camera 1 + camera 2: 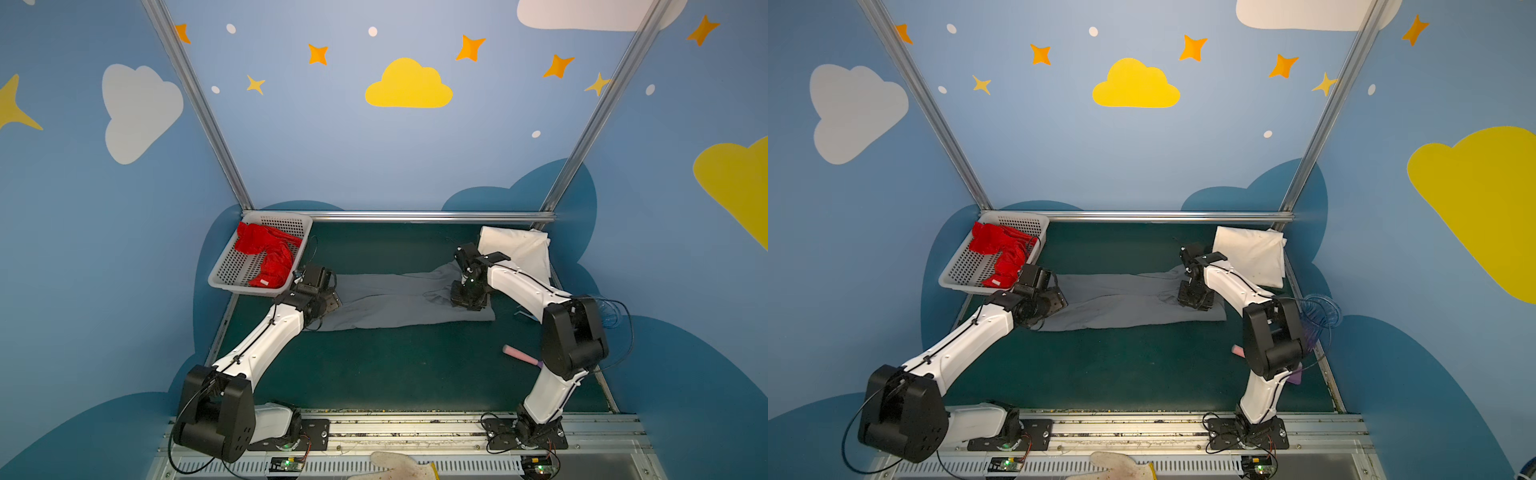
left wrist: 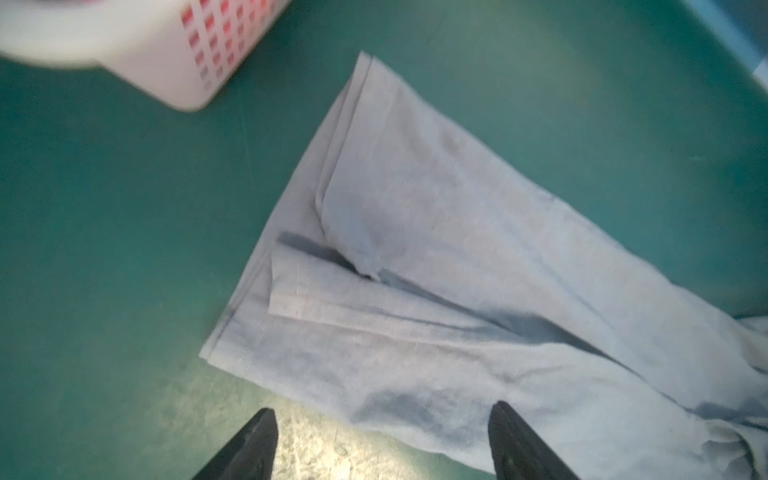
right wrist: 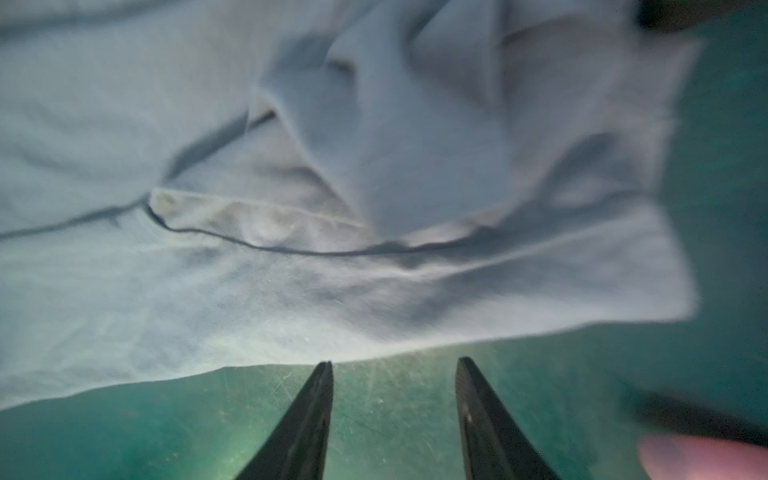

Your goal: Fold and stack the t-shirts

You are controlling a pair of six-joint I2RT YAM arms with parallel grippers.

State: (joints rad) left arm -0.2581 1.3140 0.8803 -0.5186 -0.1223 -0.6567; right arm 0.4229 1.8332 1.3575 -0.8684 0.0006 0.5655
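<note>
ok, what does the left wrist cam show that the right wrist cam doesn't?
Left wrist only: a corner of the white basket, red showing through its holes, and the straight end of the grey shirt. Right wrist only: the shirt's collar and a blurred pink thing at the frame edge. Both: the grey shirt lying on the green mat, plus that arm's own gripper, left gripper and right gripper, jaws apart, holding nothing.

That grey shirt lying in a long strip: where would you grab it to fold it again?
Probably its two short ends. The grey t-shirt lies flat as a long band on the green mat, end edges free. The left gripper and right gripper, both open, could each come in low from its own side.
</note>
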